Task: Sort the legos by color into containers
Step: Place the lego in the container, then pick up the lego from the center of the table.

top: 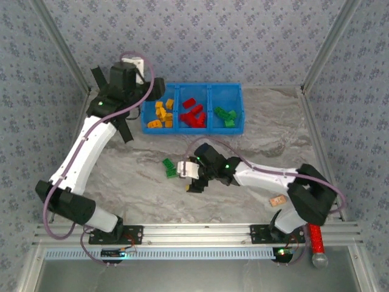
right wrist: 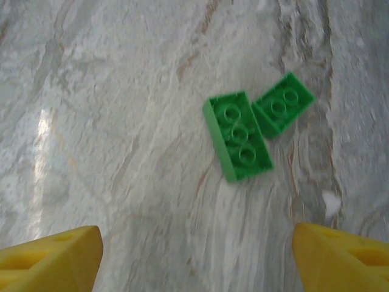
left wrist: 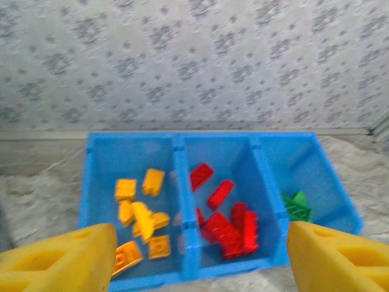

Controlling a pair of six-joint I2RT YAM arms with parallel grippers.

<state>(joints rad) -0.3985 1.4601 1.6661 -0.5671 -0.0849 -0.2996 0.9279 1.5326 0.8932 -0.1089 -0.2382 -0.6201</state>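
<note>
Blue plastic bin (top: 193, 129) with three compartments in a row sits on the marbled grey bench (top: 140, 188) in the overhead view. Orange-yellow studded bricks (top: 161, 115) lie in the bin's left compartment, red bricks (top: 192, 113) in the middle one and green bricks (top: 226, 115) in the right one. Two loose green bricks (top: 169, 167) lie on the bench in front of the bin, well apart from it, and the right arm (top: 261, 175) stretches toward them.

From the left wrist, the left hand (left wrist: 200, 246) hangs in front of the bin. Its yellow fingers (left wrist: 67, 255) are spread wide with nothing between them, so it is released.

From the right wrist, the right hand (right wrist: 197, 249) hovers over the bench near the two loose bricks, a long one and a short one lying just beside each other. Its fingers are likewise spread and empty.

Yellow and red look finished, and the last green pair seems to be the step in hand. The next move calls for lowering the right hand over one brick, setting its fingers across the narrow sides, closing, and carrying the brick to the bin's right compartment.
</note>
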